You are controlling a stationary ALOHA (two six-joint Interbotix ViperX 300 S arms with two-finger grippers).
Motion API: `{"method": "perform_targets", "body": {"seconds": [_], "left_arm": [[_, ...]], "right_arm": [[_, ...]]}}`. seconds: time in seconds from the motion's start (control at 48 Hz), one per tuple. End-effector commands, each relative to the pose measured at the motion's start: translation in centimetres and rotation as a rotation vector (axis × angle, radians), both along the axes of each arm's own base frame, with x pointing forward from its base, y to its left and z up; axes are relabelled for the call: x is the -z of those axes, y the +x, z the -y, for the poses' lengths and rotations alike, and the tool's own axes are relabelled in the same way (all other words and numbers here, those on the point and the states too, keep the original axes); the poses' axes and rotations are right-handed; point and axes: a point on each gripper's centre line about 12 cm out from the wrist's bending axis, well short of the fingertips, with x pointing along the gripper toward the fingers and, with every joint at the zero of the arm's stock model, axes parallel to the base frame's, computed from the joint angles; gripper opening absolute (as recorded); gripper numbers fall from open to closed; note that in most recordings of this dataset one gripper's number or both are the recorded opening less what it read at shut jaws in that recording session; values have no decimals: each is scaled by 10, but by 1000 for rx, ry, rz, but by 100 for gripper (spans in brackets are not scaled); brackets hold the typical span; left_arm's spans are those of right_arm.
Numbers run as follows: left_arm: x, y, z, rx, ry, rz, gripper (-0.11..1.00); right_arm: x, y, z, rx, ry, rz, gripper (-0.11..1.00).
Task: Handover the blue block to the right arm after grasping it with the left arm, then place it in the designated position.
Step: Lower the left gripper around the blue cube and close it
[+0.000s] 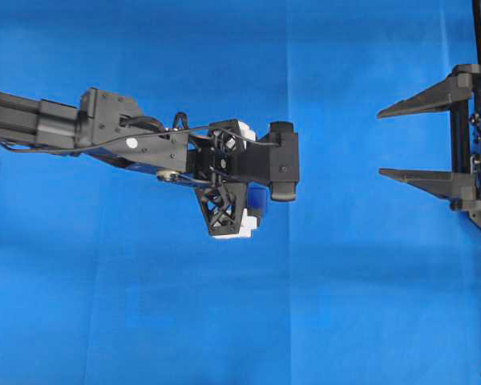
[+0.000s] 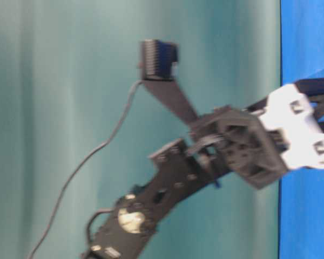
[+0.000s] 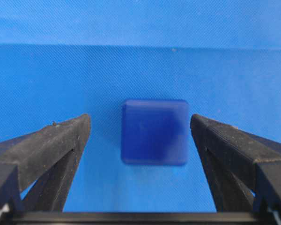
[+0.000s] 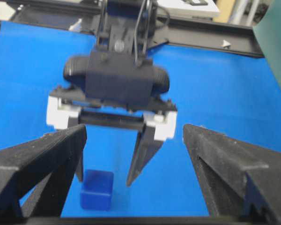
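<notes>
The blue block (image 3: 154,132) lies on the blue cloth, a small dark-blue cube with rounded edges. My left gripper (image 3: 140,123) points down over it and is open, with one black finger on each side and a gap to both. From overhead only a sliver of the block (image 1: 259,199) shows beside the white end pieces of the left gripper (image 1: 248,180). My right gripper (image 1: 379,143) stands open at the right edge, well apart, with nothing between its fingers. In the right wrist view the block (image 4: 97,190) sits low between the left gripper's fingers (image 4: 143,150), beyond the open right gripper (image 4: 135,133).
The blue cloth (image 1: 144,305) covers the whole table. A black frame rail (image 4: 201,26) runs along the far edge behind the left arm. A teal curtain (image 2: 54,108) fills the table-level view, where the left arm (image 2: 232,145) shows blurred.
</notes>
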Motion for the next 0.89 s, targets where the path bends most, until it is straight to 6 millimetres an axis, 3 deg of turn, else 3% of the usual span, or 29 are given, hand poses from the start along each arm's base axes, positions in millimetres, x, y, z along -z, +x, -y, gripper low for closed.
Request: {"method": "perform_targets", "body": {"seconds": [0.0,0.208,0.687,0.791,0.874], "left_arm": [[-3,4,0,2,2,28,91],[15,4,-1,1,4,-5,91],[23,3,0,-4,-3,-3,89],[22,4,4,17,7,0,78],[22,3,6,31,14,0,56]], "right_arm": [[-8,2,1,3,1,25,97],[-7,2,2,11,0,20,98],[-7,3,3,14,0,17,97],[-8,4,3,14,1,20,97],[-7,4,3,14,0,18,98]]}}
